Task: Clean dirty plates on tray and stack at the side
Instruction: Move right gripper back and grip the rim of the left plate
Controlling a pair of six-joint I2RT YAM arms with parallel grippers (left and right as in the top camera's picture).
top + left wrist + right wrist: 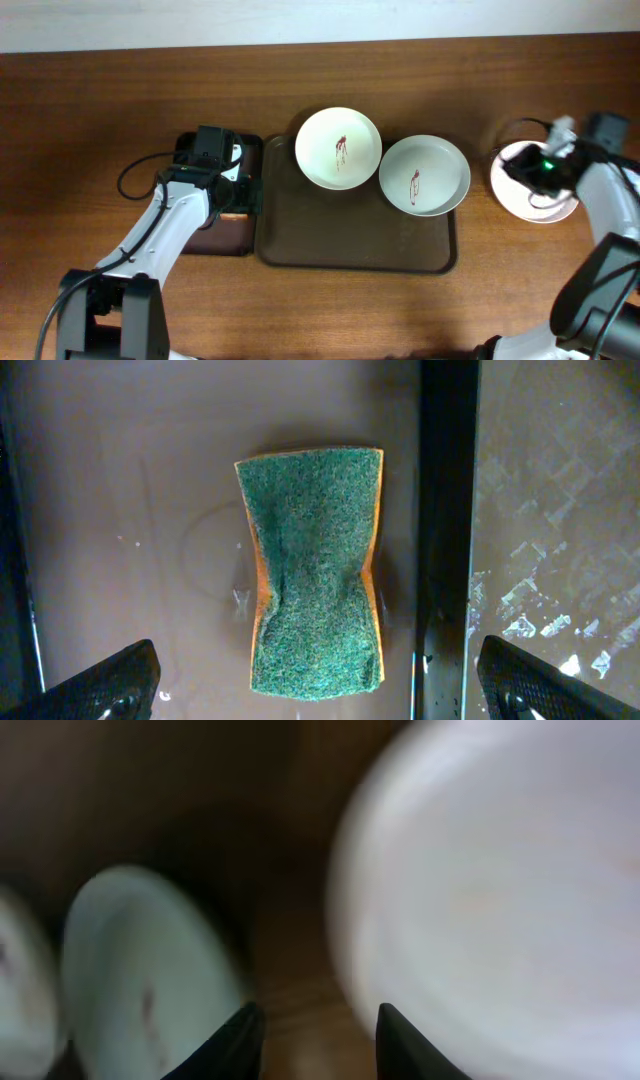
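Note:
Two white plates lie on the dark-brown tray, one at the back and one to the right; each has a small red smear. A third white plate lies on the bare table at the right and shows no smear. Just above its left edge, my right gripper is open. In the right wrist view its fingertips frame bare wood beside that plate. My left gripper is open wide over the green-and-orange sponge, not touching it.
The sponge lies in a small black-rimmed tray against the big tray's left side. Cables loop beside both arms. The table's back edge meets a white wall. The right wrist view is blurred.

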